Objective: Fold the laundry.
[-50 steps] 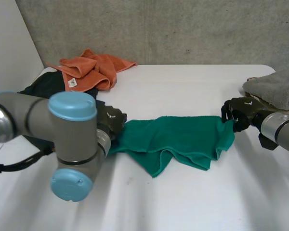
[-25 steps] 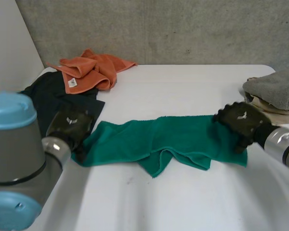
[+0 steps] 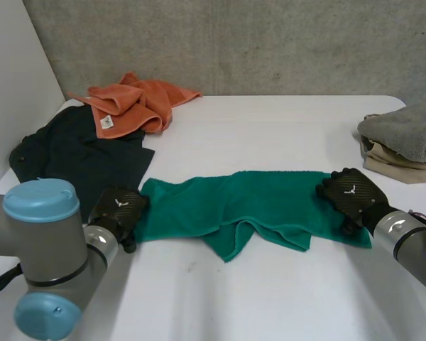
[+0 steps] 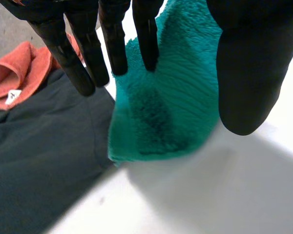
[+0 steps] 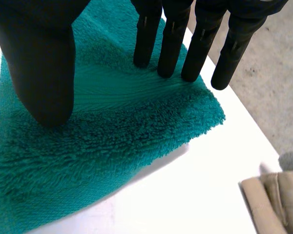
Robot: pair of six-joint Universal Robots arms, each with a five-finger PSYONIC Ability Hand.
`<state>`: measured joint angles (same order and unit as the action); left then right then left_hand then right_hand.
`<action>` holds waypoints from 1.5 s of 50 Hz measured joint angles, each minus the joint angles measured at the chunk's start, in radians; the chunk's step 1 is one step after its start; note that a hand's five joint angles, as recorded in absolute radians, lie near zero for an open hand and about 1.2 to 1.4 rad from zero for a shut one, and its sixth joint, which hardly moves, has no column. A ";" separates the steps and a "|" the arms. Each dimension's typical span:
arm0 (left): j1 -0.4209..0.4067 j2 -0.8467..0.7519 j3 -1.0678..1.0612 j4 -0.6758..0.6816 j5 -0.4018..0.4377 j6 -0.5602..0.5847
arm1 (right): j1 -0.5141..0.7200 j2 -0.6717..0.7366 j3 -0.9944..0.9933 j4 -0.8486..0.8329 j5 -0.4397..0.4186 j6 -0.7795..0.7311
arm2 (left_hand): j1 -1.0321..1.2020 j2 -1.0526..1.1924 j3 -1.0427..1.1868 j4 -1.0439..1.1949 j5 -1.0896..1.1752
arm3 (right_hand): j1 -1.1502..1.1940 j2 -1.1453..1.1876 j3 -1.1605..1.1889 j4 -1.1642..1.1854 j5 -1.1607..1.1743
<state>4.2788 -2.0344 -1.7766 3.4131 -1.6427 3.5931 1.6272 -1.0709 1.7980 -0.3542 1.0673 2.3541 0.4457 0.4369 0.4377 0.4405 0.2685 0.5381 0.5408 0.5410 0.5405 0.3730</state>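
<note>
A fluffy green towel [image 3: 248,206] is being held stretched out across the front middle of the white table [image 3: 270,121], with its long side running from left to right. Near its front edge, a loose flap is bunched up in a lumpy fold.

The towel's left end is being pressed down by the robot's left hand [image 3: 118,209]. In the left wrist view, its fingers [image 4: 115,44] are being held straight and a little spread, with some tips at the towel's corner. The thumb is being held well apart from them, so this hand is wide and nothing is being pinched.

The towel's right end is being pressed down by the right hand [image 3: 351,195]. In the right wrist view, its straight fingers [image 5: 171,44] are being set tip-down on the cloth near the corner. The thumb is being rested on the towel too, apart from the fingers. This hand is wide as well, and nothing is being grabbed.

Just beside the left hand, a dark crumpled garment [image 3: 78,153] is spread over the table's left side. A crumpled orange towel [image 3: 138,103] with a small white tag is piled behind it, partly on top of it. At the table's right edge, a folded grey towel [image 3: 405,131] is stacked on a beige cloth [image 3: 397,167]. A grey concrete wall [image 3: 234,42] is standing behind the table.
</note>
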 measured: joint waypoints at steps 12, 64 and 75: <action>-0.018 -0.104 0.091 0.125 -0.035 0.159 | 0.004 0.051 -0.072 0.026 0.052 0.113 | 0.705 0.742 0.733 0.738 0.711 | 0.611 0.626 0.616 0.619 0.611; -0.195 0.434 0.428 -0.259 -0.084 0.040 | 0.423 0.034 -0.313 0.359 0.582 0.711 | 0.705 0.759 0.752 0.756 0.722 | -0.102 -0.111 -0.103 -0.127 -0.165; -0.194 0.497 0.530 -0.340 -0.111 -0.012 | 0.469 0.174 -0.454 0.310 0.682 0.708 | 0.705 0.760 0.752 0.756 0.722 | 0.067 0.064 0.062 0.061 0.057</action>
<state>4.0851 -1.5374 -1.2462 3.0732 -1.7541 3.5808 2.0962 -0.8974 1.3443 -0.0440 1.7490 3.0622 1.1507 1.1968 1.1894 1.1961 0.9908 0.6050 0.6050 0.6027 0.6019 0.4298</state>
